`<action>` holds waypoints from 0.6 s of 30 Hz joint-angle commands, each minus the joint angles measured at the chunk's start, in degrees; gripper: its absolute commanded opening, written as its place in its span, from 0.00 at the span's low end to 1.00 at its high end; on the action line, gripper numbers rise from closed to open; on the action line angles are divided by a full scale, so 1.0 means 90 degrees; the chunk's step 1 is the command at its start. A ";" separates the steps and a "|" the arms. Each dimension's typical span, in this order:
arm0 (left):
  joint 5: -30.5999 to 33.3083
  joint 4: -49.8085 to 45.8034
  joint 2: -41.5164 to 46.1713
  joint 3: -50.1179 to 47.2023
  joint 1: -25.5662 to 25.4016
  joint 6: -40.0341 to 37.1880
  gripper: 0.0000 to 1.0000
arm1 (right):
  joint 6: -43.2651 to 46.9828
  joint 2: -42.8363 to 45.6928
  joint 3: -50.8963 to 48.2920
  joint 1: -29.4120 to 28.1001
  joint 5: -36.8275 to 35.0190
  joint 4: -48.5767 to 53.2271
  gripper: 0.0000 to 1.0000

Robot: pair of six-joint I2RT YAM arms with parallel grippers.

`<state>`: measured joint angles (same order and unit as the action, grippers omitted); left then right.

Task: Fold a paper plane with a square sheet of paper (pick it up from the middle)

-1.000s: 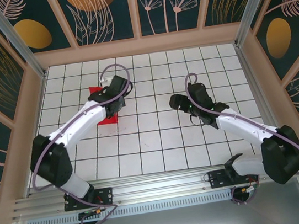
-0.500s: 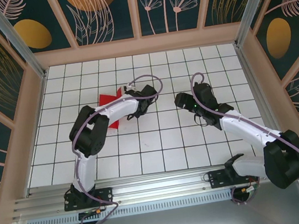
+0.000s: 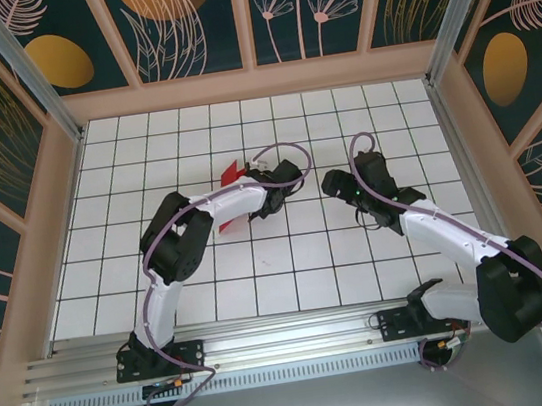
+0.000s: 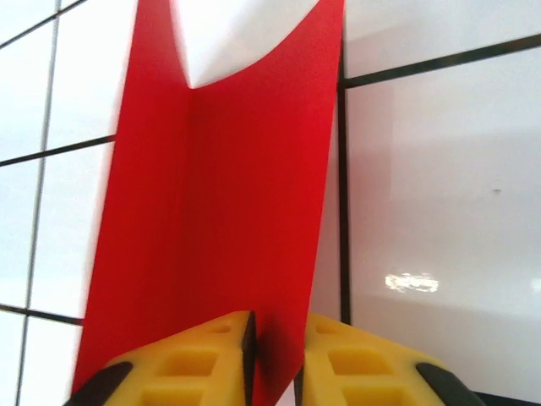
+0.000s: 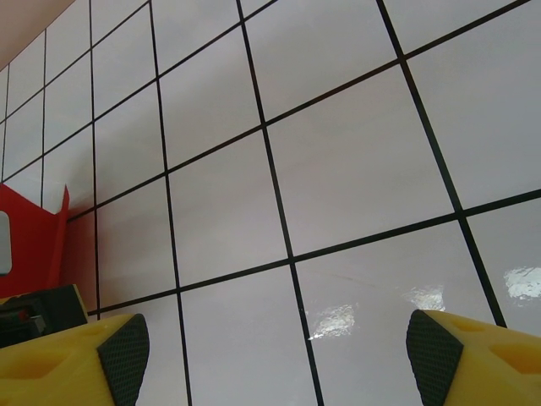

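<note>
Left jaws are straddling the square sheet of paper (image 4: 228,186) at its middle, so it is standing in a V near bench centre; cannot tell if pinching. Right jaws are hovering wide open, probably awaiting handover

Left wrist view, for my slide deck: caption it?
Left gripper straddles the creased red square sheet of paper above the white tiled table.

Square sheet of paper (image 3: 229,172) — mostly hidden under the left arm (image 3: 221,205).
</note>
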<state>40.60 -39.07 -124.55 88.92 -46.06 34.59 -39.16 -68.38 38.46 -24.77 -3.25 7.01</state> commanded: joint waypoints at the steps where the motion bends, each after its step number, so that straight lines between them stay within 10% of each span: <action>1: -0.0742 0.0312 0.0495 -0.0196 0.0016 -0.0031 0.28 | -0.0129 0.0161 -0.0054 0.0075 -0.0071 0.0122 0.82; 10: -0.3495 0.2113 0.2687 -0.1399 0.0152 0.0060 0.53 | 0.0058 -0.0003 0.0008 0.0096 0.0625 -0.0094 0.81; 18: -0.4842 0.3574 0.3799 -0.3149 0.1396 0.0633 0.47 | 0.0168 -0.0969 0.0814 -0.0654 0.0796 -0.0162 0.72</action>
<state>3.36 -11.90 -90.59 65.73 -36.99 37.21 -38.85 -73.80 41.76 -28.03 2.09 7.33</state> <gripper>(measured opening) 0.485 0.729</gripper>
